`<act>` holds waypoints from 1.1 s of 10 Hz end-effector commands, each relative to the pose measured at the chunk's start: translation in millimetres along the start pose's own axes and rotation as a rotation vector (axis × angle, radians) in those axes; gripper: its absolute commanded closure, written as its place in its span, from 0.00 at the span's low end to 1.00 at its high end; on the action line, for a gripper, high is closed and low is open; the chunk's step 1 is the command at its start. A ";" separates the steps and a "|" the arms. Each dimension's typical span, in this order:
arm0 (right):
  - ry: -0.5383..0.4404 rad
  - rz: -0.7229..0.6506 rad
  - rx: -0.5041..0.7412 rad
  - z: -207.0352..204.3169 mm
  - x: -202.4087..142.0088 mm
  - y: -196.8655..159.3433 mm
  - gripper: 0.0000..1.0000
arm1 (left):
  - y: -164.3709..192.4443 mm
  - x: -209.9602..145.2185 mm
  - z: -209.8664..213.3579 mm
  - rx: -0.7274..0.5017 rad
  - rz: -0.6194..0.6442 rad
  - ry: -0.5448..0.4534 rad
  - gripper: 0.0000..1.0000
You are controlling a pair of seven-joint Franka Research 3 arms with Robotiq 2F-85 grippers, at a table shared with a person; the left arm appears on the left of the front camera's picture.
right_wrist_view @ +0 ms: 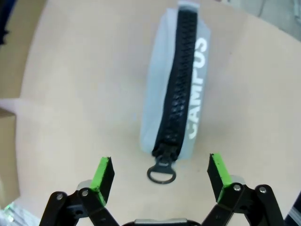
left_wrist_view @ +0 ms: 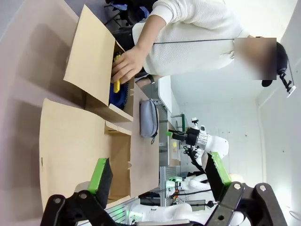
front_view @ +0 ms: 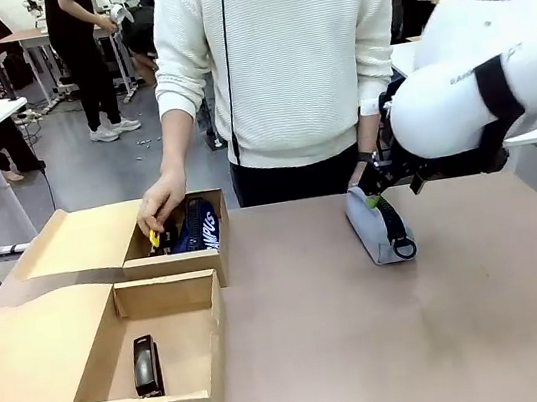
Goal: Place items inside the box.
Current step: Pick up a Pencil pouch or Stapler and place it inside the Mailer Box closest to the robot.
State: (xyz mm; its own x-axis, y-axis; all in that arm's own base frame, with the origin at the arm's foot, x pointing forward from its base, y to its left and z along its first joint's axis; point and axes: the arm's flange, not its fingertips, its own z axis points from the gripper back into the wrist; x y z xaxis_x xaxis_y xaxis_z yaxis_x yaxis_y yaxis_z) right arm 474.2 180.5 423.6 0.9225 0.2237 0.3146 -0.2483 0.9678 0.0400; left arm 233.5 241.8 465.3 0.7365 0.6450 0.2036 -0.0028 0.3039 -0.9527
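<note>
The light grey zip pouch (front_view: 379, 227) lies on the table at the right, zip up. My right gripper (front_view: 379, 193) hovers open over its far end. In the right wrist view the pouch (right_wrist_view: 174, 89) lies ahead of the open gripper (right_wrist_view: 160, 170), its ring pull between the green pads (right_wrist_view: 104, 172). The small black stapler (front_view: 146, 366) lies in the near box (front_view: 164, 280). The navy blue pouch (front_view: 197, 226) sits in the far box (front_view: 172, 266), where a person's hand (front_view: 161, 207) holds a small yellow thing (front_view: 156, 240). My left gripper (left_wrist_view: 159, 174) is open, high beside the boxes. The pen is out of view.
Both cardboard boxes stand at the table's left with flaps folded open to the left (front_view: 82, 239). The person (front_view: 297, 55) stands at the far edge. The left wrist view also shows the grey pouch (left_wrist_view: 149, 117) and the person's hand (left_wrist_view: 126, 63) in the far box.
</note>
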 end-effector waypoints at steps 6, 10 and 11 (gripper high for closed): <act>0.158 -0.075 -0.119 -101.7 75.0 -3.7 0.00 | -0.4 0.0 -0.4 -0.027 -0.014 -0.010 0.00; 0.260 -0.090 -0.104 -141.6 81.2 -11.0 0.00 | -0.4 0.0 -0.4 -0.027 -0.014 -0.010 0.00; 0.281 -0.095 -0.105 -148.4 78.9 -11.2 0.00 | -0.4 0.0 -0.4 -0.027 -0.014 -0.010 0.00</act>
State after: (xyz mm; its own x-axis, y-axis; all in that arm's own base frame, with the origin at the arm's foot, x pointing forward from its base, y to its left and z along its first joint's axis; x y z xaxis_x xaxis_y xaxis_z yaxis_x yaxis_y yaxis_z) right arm 589.3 199.3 310.4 0.9832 0.1688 0.0691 -0.1663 0.9852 -0.0412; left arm 233.4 241.8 465.2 0.7366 0.6451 0.2034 -0.0029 0.3037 -0.9528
